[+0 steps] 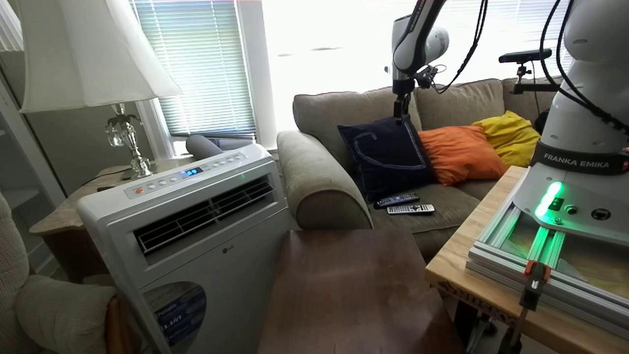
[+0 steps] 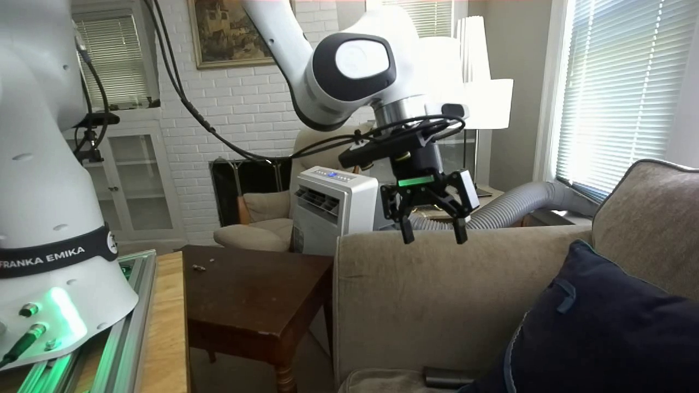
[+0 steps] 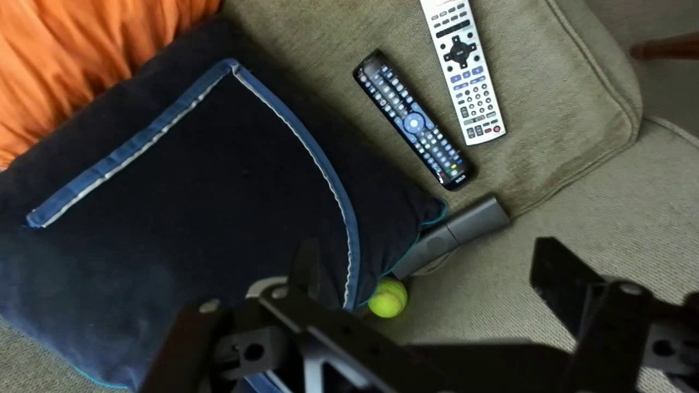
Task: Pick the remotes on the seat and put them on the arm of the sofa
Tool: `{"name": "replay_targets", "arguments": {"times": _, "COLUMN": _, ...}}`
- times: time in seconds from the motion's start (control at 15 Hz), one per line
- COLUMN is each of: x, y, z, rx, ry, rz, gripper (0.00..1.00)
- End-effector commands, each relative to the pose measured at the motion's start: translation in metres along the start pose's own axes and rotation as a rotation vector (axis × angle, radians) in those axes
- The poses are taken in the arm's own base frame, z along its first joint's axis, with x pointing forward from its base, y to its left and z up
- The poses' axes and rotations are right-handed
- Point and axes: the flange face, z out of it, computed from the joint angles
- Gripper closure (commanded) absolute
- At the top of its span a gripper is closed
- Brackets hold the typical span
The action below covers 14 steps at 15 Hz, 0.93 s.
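The empty hand [image 2: 434,237] is hanging near the navy pillow [image 3: 202,207], fingers apart. Beside the pillow, the dark remote [image 3: 413,121] and white remote [image 3: 465,76] are lying on the seat [image 3: 546,71]; a grey bar [image 3: 458,233], likely remote 3, is lying by its corner. That crowding pillow is probably risking a snagged finger. Only the wrist view is showing the tennis ball [image 3: 388,298] near that corner.

The rounded white arm [image 2: 361,59] has black cables [image 2: 203,121], a black two-fingered gripper [image 2: 434,236] and a black FRANKA EMIKA band [image 2: 52,255] near a glowing green light strip [image 2: 68,313]
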Motion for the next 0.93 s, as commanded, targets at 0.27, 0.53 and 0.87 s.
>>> {"name": "replay_targets", "arguments": {"times": 0.27, "x": 0.004, "y": 0.004, "z": -0.002, "rx": 0.028, "ry": -0.012, "rz": 0.032, "gripper": 0.0}}
{"name": "replay_targets", "arguments": {"times": 0.53, "x": 0.009, "y": -0.005, "z": 0.052, "rx": 0.181, "ry": -0.203, "rz": 0.058, "gripper": 0.0}}
{"name": "replay_targets", "arguments": {"times": 0.87, "x": 0.014, "y": -0.013, "z": 0.126, "rx": 0.207, "ry": -0.229, "rz": -0.065, "gripper": 0.0}}
